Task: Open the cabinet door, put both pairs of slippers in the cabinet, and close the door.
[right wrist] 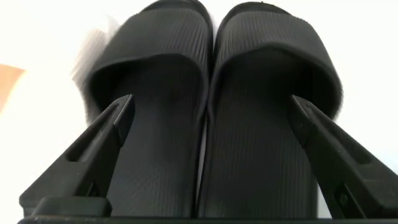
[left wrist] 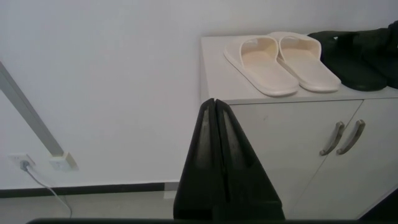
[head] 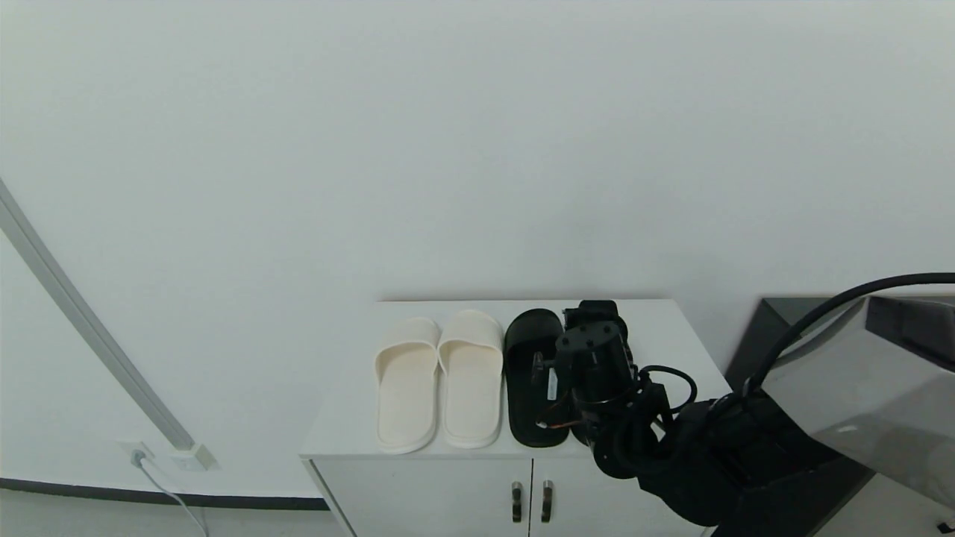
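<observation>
Atop the cabinet point(head: 336, 440), doors point(head: 425, 496) not yet opened: two pairs of slippers, side by side.
Listed: white slippers point(head: 439, 380), untouched; black slippers point(head: 531, 380), straddled by the right gripper point(right wrist: 211, 102), jaws spread wide, apparently to pinch both together; left gripper point(left wrist: 215, 102), pressed together, held up in front of the cabinet.

Head view looks down on the cabinet point(head: 418, 496) — left wrist from lower, right wrist close-up.
</observation>
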`<state>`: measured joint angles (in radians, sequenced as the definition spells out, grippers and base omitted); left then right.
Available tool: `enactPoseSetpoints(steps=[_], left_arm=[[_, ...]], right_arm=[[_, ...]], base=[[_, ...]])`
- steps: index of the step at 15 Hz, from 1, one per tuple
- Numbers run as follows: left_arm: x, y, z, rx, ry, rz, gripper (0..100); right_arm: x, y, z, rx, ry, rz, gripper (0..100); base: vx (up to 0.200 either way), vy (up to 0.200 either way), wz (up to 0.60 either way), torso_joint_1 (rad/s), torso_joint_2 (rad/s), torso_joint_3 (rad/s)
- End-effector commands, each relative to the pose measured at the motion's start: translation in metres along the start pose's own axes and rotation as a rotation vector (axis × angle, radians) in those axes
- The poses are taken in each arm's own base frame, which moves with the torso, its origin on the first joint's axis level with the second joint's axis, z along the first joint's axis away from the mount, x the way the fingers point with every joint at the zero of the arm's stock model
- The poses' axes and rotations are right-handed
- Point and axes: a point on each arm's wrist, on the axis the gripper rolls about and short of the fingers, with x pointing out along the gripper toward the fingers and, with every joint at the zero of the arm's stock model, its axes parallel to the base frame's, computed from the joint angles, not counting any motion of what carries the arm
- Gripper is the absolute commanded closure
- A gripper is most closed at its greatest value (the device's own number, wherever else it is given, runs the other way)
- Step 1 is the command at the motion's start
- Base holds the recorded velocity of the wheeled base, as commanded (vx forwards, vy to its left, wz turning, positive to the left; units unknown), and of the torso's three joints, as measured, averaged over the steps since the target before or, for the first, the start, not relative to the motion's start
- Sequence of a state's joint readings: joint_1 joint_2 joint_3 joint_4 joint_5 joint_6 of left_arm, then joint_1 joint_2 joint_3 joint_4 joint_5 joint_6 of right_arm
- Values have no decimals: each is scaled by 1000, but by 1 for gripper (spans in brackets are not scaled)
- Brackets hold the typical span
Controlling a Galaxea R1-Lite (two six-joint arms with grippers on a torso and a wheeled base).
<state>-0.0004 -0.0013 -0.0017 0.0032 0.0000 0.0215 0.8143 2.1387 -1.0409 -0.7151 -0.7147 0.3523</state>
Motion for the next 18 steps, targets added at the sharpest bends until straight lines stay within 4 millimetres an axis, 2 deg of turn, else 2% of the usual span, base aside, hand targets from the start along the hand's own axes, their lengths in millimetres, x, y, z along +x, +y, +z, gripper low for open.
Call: enactPoseSetpoints(steps=[1,5,11,12,18], left_arm=[[0,0,0,0,1,0,100],[0,0,0,0,1,0,100],[0,0,0,0,1,-1,100],[0,0,0,0,1,0,100],[0,0,0,-6,1,0,100]], right_arm=[[16,2,-8,-22,6,-20,0],[35,8,-12,-32,-9,-46,0],[62,5,-8,-26,-45,-104,0],[64,5,-7,-25,-46,-105,100],[62,4,-4,-21,-57,-121,100]], base=[[0,0,0,0,0,0],[0,0,0,0,0,0],[0,0,0,0,0,0],[0,0,0,0,0,0],[0,0,0,0,0,0]])
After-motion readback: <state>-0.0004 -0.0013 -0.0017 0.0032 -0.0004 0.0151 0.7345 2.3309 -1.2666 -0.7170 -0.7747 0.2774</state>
